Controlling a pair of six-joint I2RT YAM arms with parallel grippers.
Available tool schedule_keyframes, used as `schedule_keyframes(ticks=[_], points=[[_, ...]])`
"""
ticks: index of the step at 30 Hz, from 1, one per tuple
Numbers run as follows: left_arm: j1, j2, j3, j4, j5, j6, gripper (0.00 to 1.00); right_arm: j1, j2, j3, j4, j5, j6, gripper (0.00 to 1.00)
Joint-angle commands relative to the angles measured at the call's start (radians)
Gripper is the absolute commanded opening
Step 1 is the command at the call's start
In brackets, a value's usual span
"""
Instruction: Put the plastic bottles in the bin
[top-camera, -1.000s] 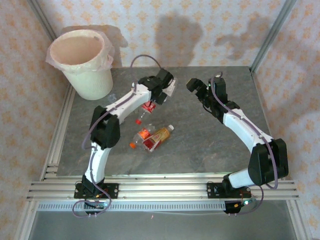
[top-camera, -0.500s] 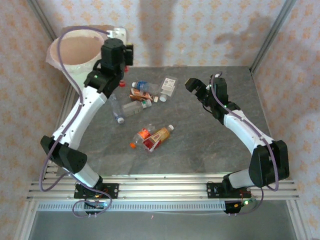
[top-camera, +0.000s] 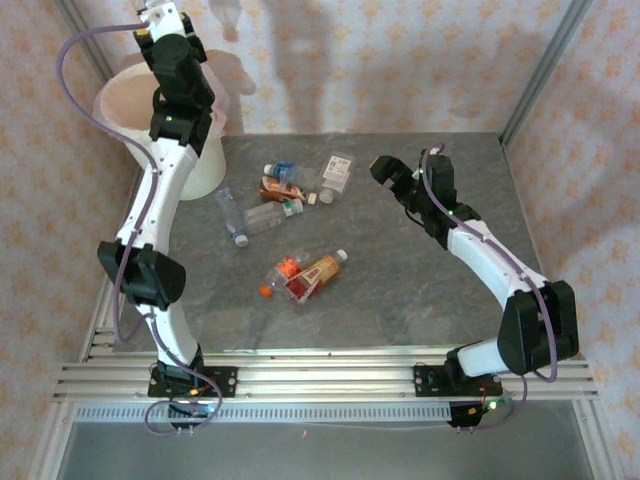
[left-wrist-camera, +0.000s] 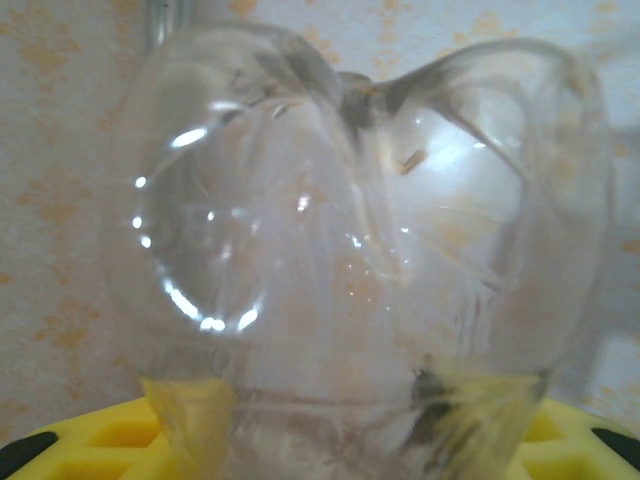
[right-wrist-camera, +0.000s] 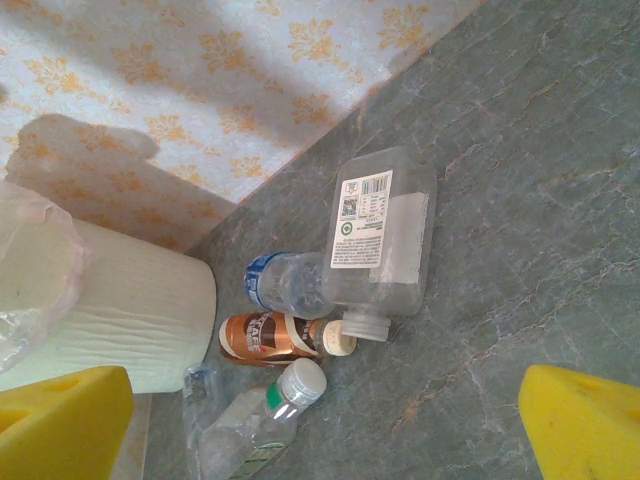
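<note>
My left gripper (top-camera: 163, 14) is raised high over the back rim of the bin (top-camera: 205, 168), a white bucket with a pink liner. In the left wrist view it (left-wrist-camera: 340, 440) is holding a crushed clear plastic bottle (left-wrist-camera: 350, 230) between yellow fingers (left-wrist-camera: 100, 445). Several bottles lie on the table: a square clear one (top-camera: 338, 170), a blue-labelled one (top-camera: 283, 172), a brown-labelled one (top-camera: 282, 190), a clear one (top-camera: 272, 213) and a red-and-orange pair (top-camera: 305, 275). My right gripper (top-camera: 385, 172) stands open, empty, right of the cluster.
The right wrist view shows the square bottle (right-wrist-camera: 385, 235), the blue-labelled one (right-wrist-camera: 285, 285), the brown one (right-wrist-camera: 265, 335) and a white-capped one (right-wrist-camera: 265, 420) beside the bin (right-wrist-camera: 120, 310). Wallpapered walls close the back and sides. An aluminium rail (top-camera: 320, 375) runs along the near edge.
My left arm has swung from the bottle cluster up and back-left to high above the bin, carrying the clear bottle. The right arm has not moved.
</note>
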Motion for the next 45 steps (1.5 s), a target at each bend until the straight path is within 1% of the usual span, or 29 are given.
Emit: schedule_keyframes(ticks=[1, 3, 6, 8, 12, 15, 20, 25, 29, 32, 35, 37, 39, 42, 45], points=[[0.037, 0.079, 0.093, 0.025, -0.093, 0.043, 0.52, 0.002, -0.023, 0.008, 0.002, 0.000, -0.009, 0.99], [0.060, 0.106, 0.102, 0.030, -0.097, 0.048, 0.52, 0.002, -0.027, 0.010, -0.004, 0.004, -0.017, 0.99], [0.102, 0.147, 0.121, 0.011, -0.130, 0.022, 0.52, 0.002, -0.034, 0.005, -0.004, 0.010, -0.019, 0.99], [0.133, 0.175, 0.152, -0.043, -0.160, -0.049, 0.52, 0.002, -0.039, 0.004, -0.005, 0.010, -0.027, 0.99], [0.192, 0.221, 0.213, -0.190, -0.177, -0.196, 0.53, 0.002, -0.060, -0.004, -0.004, 0.007, -0.064, 0.99], [0.217, 0.258, 0.252, -0.277, -0.202, -0.253, 0.59, 0.001, -0.088, -0.010, -0.007, 0.005, -0.100, 0.99], [0.221, 0.320, 0.334, -0.417, -0.238, -0.306, 0.70, 0.002, -0.115, -0.018, -0.012, 0.021, -0.131, 0.99], [0.221, 0.349, 0.376, -0.550, -0.354, -0.420, 0.82, 0.002, -0.119, -0.018, -0.019, 0.023, -0.135, 0.99], [0.221, 0.351, 0.389, -0.603, -0.383, -0.473, 0.85, 0.002, -0.120, -0.020, -0.020, 0.026, -0.138, 0.99], [0.221, 0.348, 0.411, -0.640, -0.363, -0.500, 0.87, 0.002, -0.116, -0.020, -0.021, 0.026, -0.136, 0.99], [0.220, 0.338, 0.445, -0.674, -0.301, -0.529, 0.92, 0.002, -0.111, -0.019, -0.019, 0.024, -0.130, 0.99], [0.219, 0.317, 0.462, -0.691, -0.224, -0.554, 0.95, 0.001, -0.107, -0.018, -0.016, 0.021, -0.129, 0.99], [0.216, 0.290, 0.464, -0.703, -0.148, -0.576, 1.00, 0.002, -0.102, -0.018, -0.013, 0.015, -0.125, 0.99], [0.198, 0.238, 0.450, -0.736, -0.045, -0.590, 1.00, 0.002, -0.098, -0.022, -0.001, 0.011, -0.118, 0.99], [0.161, 0.171, 0.396, -0.752, 0.031, -0.573, 1.00, 0.002, -0.096, -0.033, 0.026, 0.014, -0.110, 0.99]])
